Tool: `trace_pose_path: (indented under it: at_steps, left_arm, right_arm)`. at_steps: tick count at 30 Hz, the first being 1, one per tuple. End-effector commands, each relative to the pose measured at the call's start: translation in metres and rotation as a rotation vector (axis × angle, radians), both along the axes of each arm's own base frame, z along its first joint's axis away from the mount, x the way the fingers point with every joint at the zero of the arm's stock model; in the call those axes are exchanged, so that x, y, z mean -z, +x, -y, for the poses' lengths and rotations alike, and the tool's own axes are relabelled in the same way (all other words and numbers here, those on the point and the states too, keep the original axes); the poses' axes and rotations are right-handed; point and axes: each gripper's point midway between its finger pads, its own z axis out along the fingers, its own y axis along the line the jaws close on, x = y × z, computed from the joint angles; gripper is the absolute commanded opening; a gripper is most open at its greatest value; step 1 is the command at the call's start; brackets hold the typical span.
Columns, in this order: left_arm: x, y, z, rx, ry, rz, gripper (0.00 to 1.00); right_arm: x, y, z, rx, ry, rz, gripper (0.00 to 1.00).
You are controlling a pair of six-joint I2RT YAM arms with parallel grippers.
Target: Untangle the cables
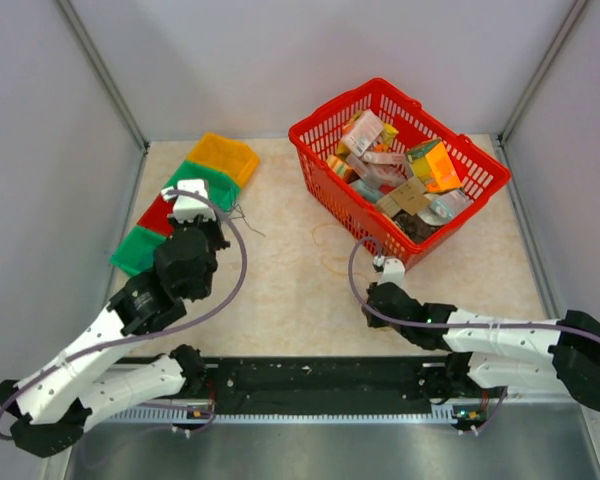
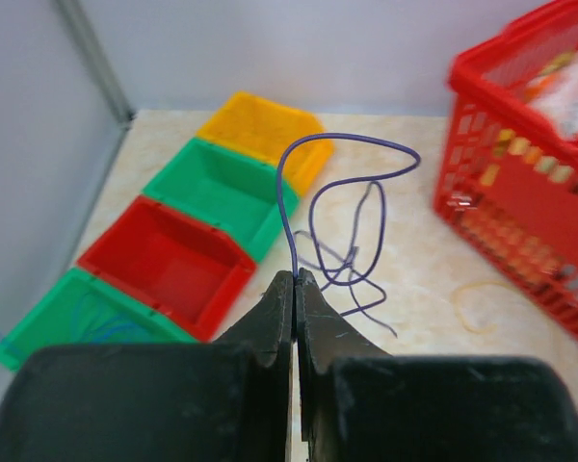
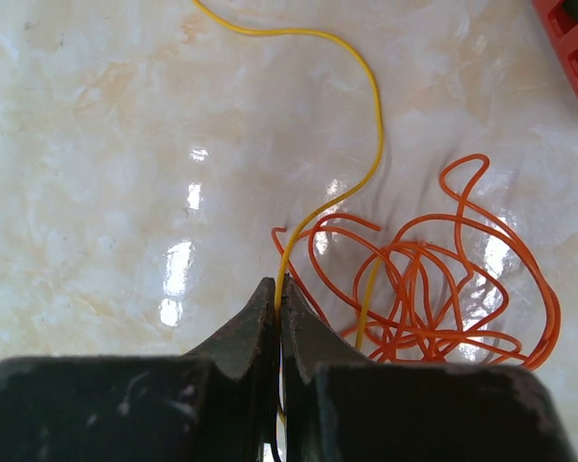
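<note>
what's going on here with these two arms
Two robot arms are separating thin cables on a table. The left gripper is shut on a purple cable near the coloured bins. The right gripper is shut on a yellow cable that runs through a tangled orange cable beside the red basket. Those two are not yet apart.

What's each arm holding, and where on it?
Left gripper: purple cable, at the foot of its raised loop. Right gripper: yellow cable, mid-strand.

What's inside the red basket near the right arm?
The red basket holds a heap of colourful packets and small boxes. Whatever lies beneath the top layer is covered.
</note>
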Motion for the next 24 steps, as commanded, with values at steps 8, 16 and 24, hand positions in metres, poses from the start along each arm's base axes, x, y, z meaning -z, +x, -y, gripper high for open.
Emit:
trace_pose_path:
  at_steps: [8,16,24]
  left_arm:
    - [0.046,0.076,-0.092,-0.373,-0.104,-0.112,0.00]
    - [0.086,0.112,-0.138,-0.567,-0.275,-0.207,0.00]
    - [0.115,0.121,-0.171,-0.607,-0.403,-0.283,0.74]
  right_arm:
    - [-0.015,0.002,-0.002,0.003,0.089,0.046,0.00]
    - [-0.015,0.001,0.005,0.014,0.099,0.063,0.00]
    - [-0.018,0.003,0.004,0.010,0.094,0.079,0.00]
